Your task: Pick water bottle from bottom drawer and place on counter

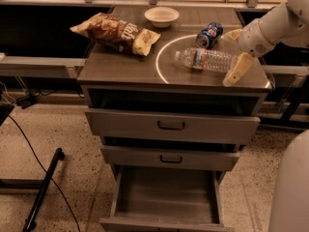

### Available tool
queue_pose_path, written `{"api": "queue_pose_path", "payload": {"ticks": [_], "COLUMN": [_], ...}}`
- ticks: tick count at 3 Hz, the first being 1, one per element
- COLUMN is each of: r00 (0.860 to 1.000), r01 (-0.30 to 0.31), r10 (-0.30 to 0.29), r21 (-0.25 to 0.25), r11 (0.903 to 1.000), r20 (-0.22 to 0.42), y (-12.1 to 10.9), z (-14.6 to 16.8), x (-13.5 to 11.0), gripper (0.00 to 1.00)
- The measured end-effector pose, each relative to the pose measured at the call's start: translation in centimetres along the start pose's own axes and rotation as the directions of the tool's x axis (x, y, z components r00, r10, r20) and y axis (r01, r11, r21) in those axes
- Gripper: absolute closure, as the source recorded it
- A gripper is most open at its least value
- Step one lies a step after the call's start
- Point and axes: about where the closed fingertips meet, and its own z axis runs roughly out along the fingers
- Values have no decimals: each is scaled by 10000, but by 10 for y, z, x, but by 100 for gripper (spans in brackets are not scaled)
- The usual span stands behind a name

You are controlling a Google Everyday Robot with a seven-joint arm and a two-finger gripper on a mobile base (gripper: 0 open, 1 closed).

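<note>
The water bottle point(205, 59) lies on its side on the counter point(120, 64), inside the white circle, cap pointing left. My gripper point(235, 52) is at the bottle's base end on the right side of the counter. Its fingers are spread apart: one beige finger point(238, 69) is at the near side of the base, the other point(231, 33) at the far side. The bottom drawer point(166, 197) is pulled open and its grey interior shows nothing inside.
A blue soda can point(209, 35) lies just behind the bottle. A chip bag point(116, 33) and a white bowl point(161, 16) sit on the counter's left and back. The two upper drawers are slightly ajar. A black stand and cable point(41, 187) lie on the floor at the left.
</note>
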Motion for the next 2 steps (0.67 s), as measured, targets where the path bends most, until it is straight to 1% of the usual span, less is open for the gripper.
{"api": "queue_pose_path", "payload": {"ticks": [1,2], "r00": [9991,9991], "r01": [97,74], "r10": [-120,-97], "r21": [558,573], "r11": [9984,9983], "r20": [406,404], "y": [3,3], "z": [-39,-40], "x": [-3,-1], "gripper": [0,0]}}
